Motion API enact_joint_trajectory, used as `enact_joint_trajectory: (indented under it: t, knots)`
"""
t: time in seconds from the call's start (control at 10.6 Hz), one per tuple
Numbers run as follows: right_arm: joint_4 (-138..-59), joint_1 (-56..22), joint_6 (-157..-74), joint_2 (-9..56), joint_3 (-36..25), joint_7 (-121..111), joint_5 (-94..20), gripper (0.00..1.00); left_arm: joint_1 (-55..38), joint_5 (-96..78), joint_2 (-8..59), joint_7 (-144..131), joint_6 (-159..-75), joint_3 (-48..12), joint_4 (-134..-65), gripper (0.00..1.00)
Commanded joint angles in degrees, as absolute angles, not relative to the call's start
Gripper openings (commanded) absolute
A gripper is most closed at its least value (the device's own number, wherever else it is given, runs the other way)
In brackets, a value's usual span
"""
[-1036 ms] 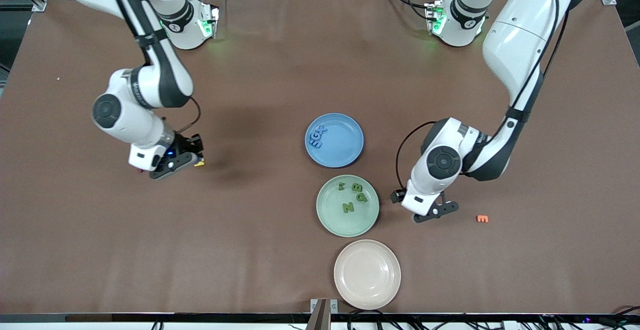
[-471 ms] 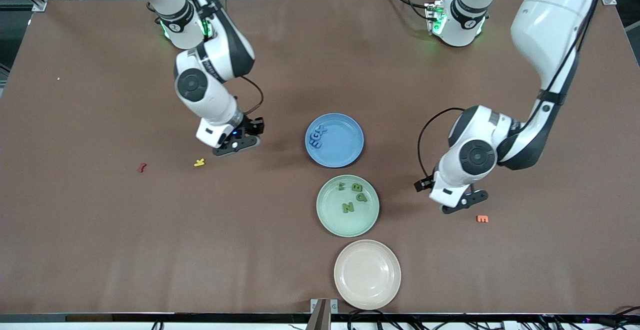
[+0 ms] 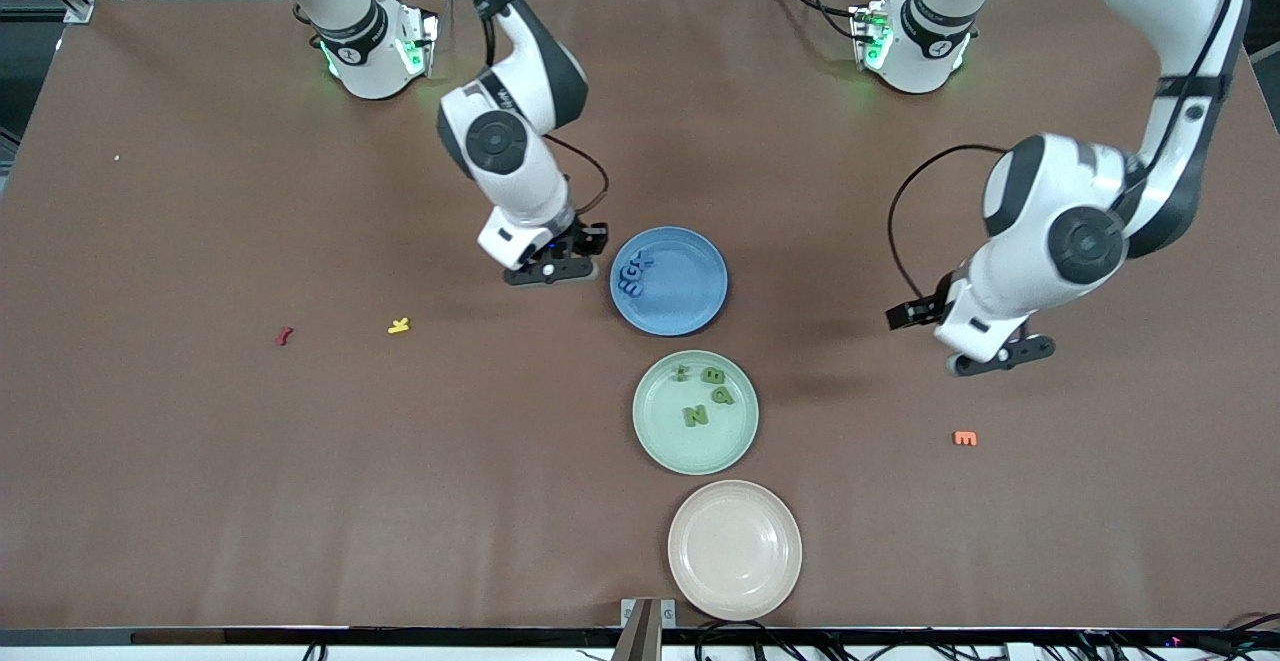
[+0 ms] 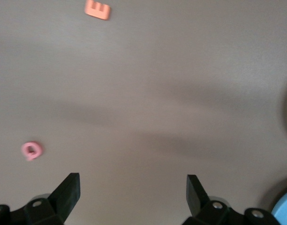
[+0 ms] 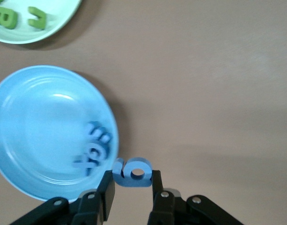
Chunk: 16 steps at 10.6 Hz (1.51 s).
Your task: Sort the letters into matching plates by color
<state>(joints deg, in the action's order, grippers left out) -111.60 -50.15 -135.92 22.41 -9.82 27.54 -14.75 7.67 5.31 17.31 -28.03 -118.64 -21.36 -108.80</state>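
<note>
The right jaws (image 5: pixel 131 185) grip a blue letter (image 5: pixel 132 171) just beside the blue plate (image 3: pixel 690 296), where three blue letters (image 3: pixel 633 273) lie near the rim closest to those jaws. The left jaws (image 4: pixel 133 194) hang spread wide over bare counter (image 3: pixel 200 461). Green letters (image 3: pixel 706 393) lie in the green plate (image 3: pixel 660 441).
</note>
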Motion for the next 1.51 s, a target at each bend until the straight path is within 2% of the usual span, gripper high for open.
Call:
enact_joint_trajectory:
  t: [0.0, 0.19, 0.38, 0.47, 0.57, 0.66, 0.75, 1.04, 1.41]
  knots:
    - [-103.64, -54.83, -135.53, 29.16, -9.58, 38.03, -15.29, 0.00, 2.66, 0.81, 6.88, -22.42, -115.93, -13.83, -113.03, 1.00]
    - [-98.73, -57.03, -135.62, 33.29, -9.58, 43.83, -15.21, 0.00, 1.41, -0.87, 4.31, -20.58, -112.97, -10.12, -108.23, 1.00]
    - [-95.37, -58.27, -135.70, 36.46, -9.58, 46.57, -15.21, 0.00, 1.41, -1.32, 4.83, -17.86, -103.75, -8.01, -98.13, 1.00]
    - [-94.49, -58.36, -135.70, 37.26, -9.58, 46.76, -15.29, 0.08, 1.41, -1.32, 4.40, -17.06, -103.10, -7.39, -96.00, 1.00]
    - [-93.79, -58.36, -135.70, 37.61, -9.58, 46.76, -15.38, 0.21, 1.41, -1.32, 4.22, -16.96, -103.01, -7.30, -94.15, 1.00]
    - [-93.61, -58.36, -135.62, 37.44, -9.49, 47.37, -15.47, 0.57, 1.41, -1.14, 4.22, -16.27, -101.35, -6.77, -91.96, 1.00]
    - [-92.56, -58.19, -135.18, 37.44, -9.49, 49.55, -15.38, 1.00, 1.58, -1.06, 4.22, -11.47, -99.42, -6.68, -90.45, 1.00]
    - [-91.85, -57.57, -134.74, 36.74, -9.67, 49.66, -15.29, 1.00, 1.76, -0.44, 4.22, -0.63, -95.54, -4.92, -87.81, 1.00]
    - [-91.93, -53.80, -129.92, 30.43, -9.58, 49.66, -15.12, 1.00, 1.23, -0.53, 1.68, -1.05, -90.62, -5.80, -87.89, 1.00]
